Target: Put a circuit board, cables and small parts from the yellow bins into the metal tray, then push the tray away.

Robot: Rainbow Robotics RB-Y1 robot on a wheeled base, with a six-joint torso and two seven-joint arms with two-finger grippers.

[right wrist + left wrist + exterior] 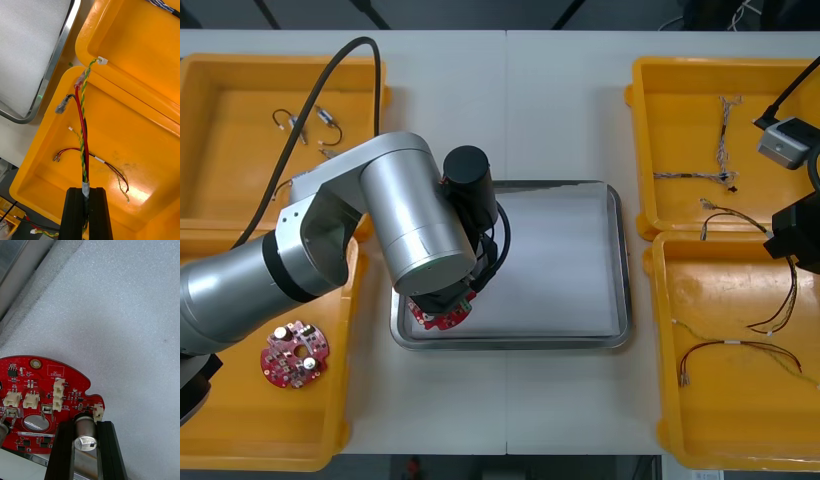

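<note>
My left gripper [85, 426] is shut on a round red circuit board [45, 397], its fingers clamping a silver cylinder on the board. The board [440, 315] sits low over the front left corner of the metal tray [620, 260], above its white lining [123, 315]; whether it touches I cannot tell. My right gripper [85, 193] is shut on a red and yellow cable [83, 112] with black strands, held above the right front yellow bin [123, 123]. In the front view that gripper [795, 245] is at the right edge, the cable [783, 300] hanging below it.
A second red circuit board [293, 353] lies in the left front bin [240, 420]. More cables lie in the right front bin [725, 350] and the right back bin [720, 150]. Small metal parts [305, 122] rest in the left back bin.
</note>
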